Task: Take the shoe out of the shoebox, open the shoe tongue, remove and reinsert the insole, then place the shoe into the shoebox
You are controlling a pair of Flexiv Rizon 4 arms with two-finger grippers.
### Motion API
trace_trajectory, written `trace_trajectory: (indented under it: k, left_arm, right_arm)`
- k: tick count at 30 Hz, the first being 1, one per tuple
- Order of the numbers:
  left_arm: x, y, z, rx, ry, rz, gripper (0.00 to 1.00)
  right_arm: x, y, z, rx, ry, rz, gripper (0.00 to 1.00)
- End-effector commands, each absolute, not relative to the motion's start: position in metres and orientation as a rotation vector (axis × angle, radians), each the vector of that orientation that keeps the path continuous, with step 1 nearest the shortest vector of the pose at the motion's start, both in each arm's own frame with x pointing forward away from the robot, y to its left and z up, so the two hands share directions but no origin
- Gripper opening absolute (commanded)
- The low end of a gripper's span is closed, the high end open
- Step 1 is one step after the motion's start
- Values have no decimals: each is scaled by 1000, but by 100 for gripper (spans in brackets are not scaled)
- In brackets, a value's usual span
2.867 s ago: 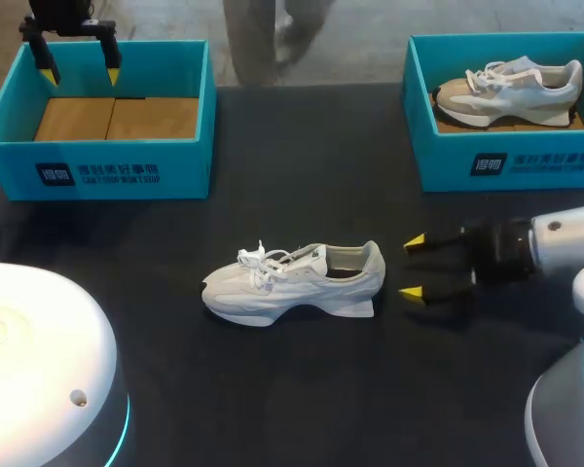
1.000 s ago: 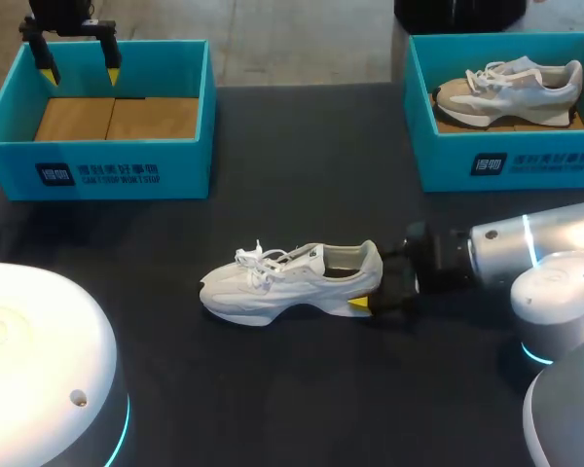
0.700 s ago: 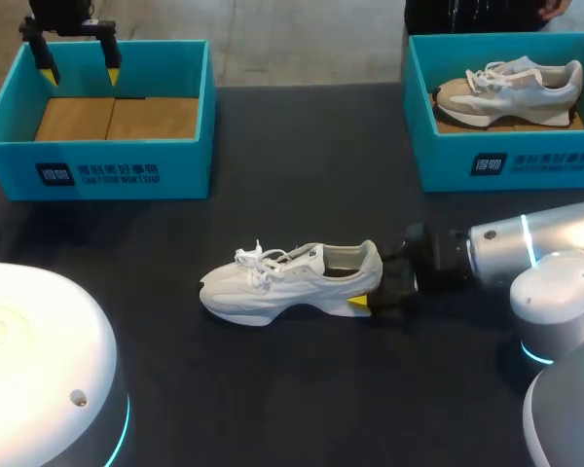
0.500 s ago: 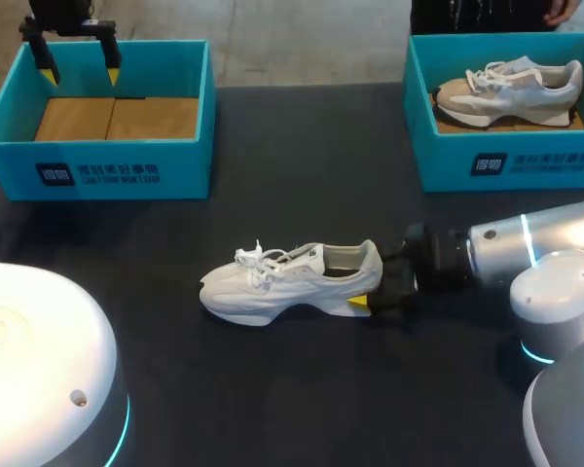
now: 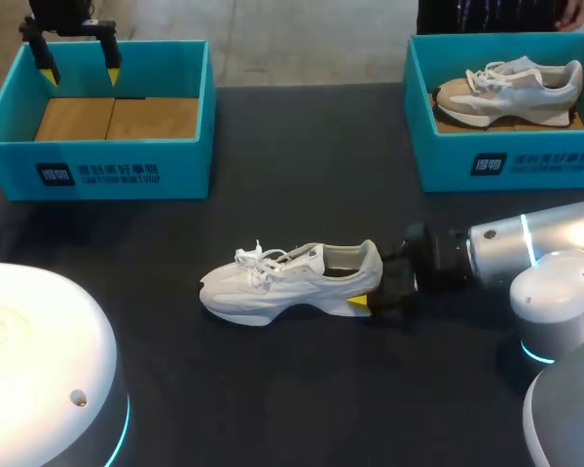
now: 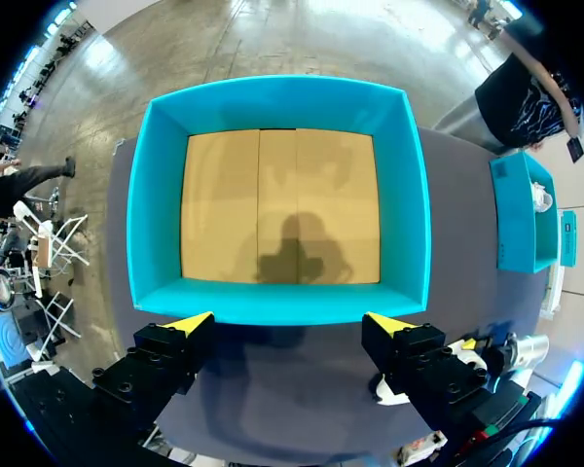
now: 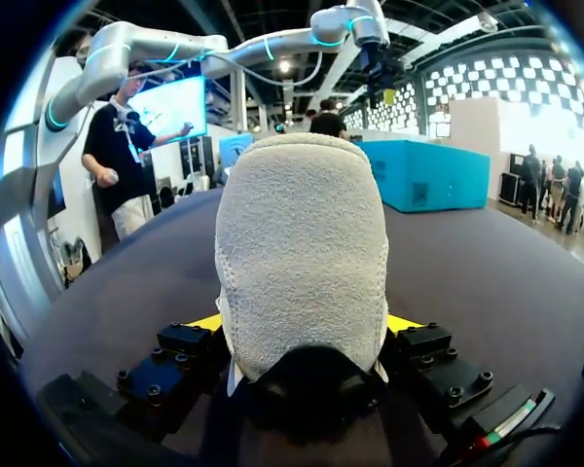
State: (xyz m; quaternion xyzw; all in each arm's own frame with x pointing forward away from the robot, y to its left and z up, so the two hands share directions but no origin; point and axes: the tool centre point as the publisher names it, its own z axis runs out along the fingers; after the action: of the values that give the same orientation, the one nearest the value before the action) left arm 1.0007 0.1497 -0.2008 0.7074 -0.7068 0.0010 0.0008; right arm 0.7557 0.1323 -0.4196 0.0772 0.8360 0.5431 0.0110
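A white shoe (image 5: 287, 282) lies on its sole in the middle of the dark table, toe to the left. My right gripper (image 5: 370, 282) is at its heel; in the right wrist view the grey heel (image 7: 302, 253) fills the space between the fingers and both yellow tips press its sides, so the gripper (image 7: 305, 323) is shut on it. My left gripper (image 5: 78, 60) hangs open over the near edge of the empty teal shoebox (image 5: 97, 146) at the back left. From the left wrist, the gripper (image 6: 290, 319) looks down on that box's near wall (image 6: 277, 302).
A second teal shoebox (image 5: 506, 161) at the back right holds a beige and white shoe (image 5: 506, 89). My right arm's silver links (image 5: 555, 282) lie low over the table's right side. A white rounded arm base (image 5: 39, 370) fills the near left corner.
My right gripper came in from the right, closed around the shoe's heel and nudged the shoe slightly left. Over the last second nothing visibly moves.
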Motion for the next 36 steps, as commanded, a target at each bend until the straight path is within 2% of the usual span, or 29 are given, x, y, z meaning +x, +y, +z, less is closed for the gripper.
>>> trace_trajectory:
  k: [1,18,36]
  left_arm:
    - [1000,150,-201,2222,-2220,2,100]
    - [974,115,-197,2329,-2142,94,100]
    - [938,28,-188,2353,-2154,146,100]
  right_arm:
    - [757,136,-423,242,2610,1691,0]
    - [757,136,-423,242,2610,1691,0]
    - [757,136,-423,242,2610,1691,0]
